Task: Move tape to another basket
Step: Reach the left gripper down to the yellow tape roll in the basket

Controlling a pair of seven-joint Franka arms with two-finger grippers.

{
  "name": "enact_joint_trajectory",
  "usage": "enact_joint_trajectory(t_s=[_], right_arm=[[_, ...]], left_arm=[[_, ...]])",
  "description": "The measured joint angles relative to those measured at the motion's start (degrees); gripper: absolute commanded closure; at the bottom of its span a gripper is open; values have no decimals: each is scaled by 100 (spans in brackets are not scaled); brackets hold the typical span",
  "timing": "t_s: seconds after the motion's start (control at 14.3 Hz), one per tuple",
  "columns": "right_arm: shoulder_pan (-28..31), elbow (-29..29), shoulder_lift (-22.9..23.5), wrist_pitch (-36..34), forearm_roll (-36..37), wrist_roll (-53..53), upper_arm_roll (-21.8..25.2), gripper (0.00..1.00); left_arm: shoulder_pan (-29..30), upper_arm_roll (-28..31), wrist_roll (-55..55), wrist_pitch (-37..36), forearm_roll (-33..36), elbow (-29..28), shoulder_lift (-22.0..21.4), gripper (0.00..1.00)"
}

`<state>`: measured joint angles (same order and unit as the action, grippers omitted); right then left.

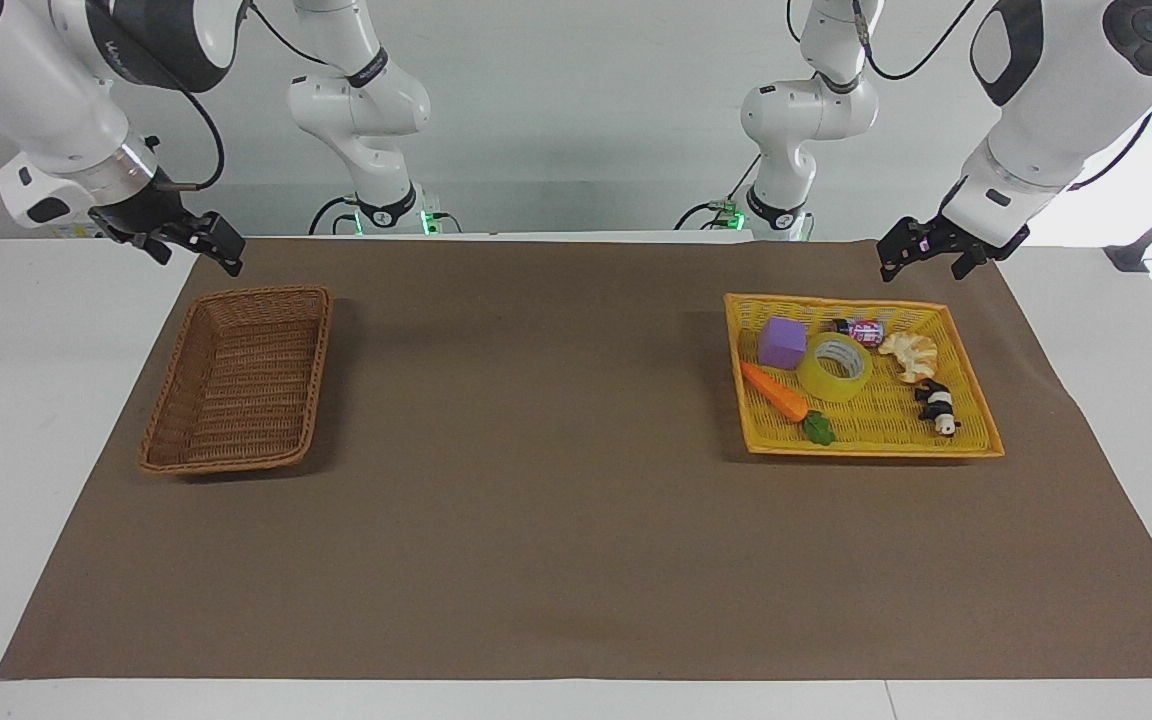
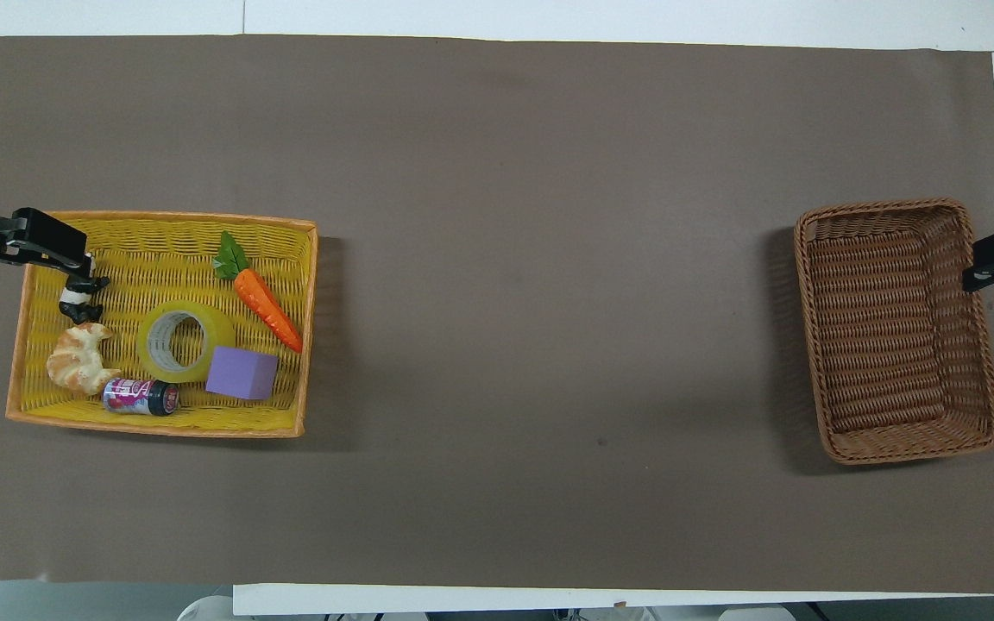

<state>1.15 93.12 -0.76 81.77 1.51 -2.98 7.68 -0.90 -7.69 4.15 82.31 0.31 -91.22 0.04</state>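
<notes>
The tape (image 1: pixel 836 367), a yellow translucent roll with a pale core, lies flat in the bright yellow tray basket (image 1: pixel 976 400) beside a purple cube (image 1: pixel 782 342). It also shows in the overhead view (image 2: pixel 174 341). The brown wicker basket (image 1: pixel 236 445) stands empty at the right arm's end of the table, and its rim shows in the overhead view (image 2: pixel 989 362). My left gripper (image 1: pixel 926 265) hangs open and empty in the air over the yellow basket's outer edge (image 2: pixel 74 250). My right gripper (image 1: pixel 201 255) waits open and empty in the air by the wicker basket's outer edge (image 2: pixel 976 276).
The yellow basket also holds a toy carrot (image 1: pixel 781 398), a croissant (image 1: pixel 911 355), a small panda figure (image 1: pixel 937 407) and a small can (image 1: pixel 864 331). A brown mat (image 1: pixel 536 450) covers the table between the two baskets.
</notes>
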Motion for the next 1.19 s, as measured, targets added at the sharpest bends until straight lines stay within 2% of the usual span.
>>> enact_joint_trajectory(t_s=[0.49, 0.63, 0.77, 0.98, 1.19], right_arm=[[0, 0, 0, 0, 0, 0, 0, 0], [0, 0, 0, 0, 0, 0, 0, 0], [0, 0, 0, 0, 0, 0, 0, 0], [0, 0, 0, 0, 0, 0, 0, 0], [0, 0, 0, 0, 0, 0, 0, 0]], left_arm=[[168, 2, 21, -2, 2, -5, -14, 0], [172, -5, 90, 141, 2, -158, -65, 1], [204, 1, 124, 1033, 7, -906, -322, 1], [556, 28, -15, 2418, 11, -2595, -801, 1], [848, 43, -311, 3229, 10, -3610, -891, 1]])
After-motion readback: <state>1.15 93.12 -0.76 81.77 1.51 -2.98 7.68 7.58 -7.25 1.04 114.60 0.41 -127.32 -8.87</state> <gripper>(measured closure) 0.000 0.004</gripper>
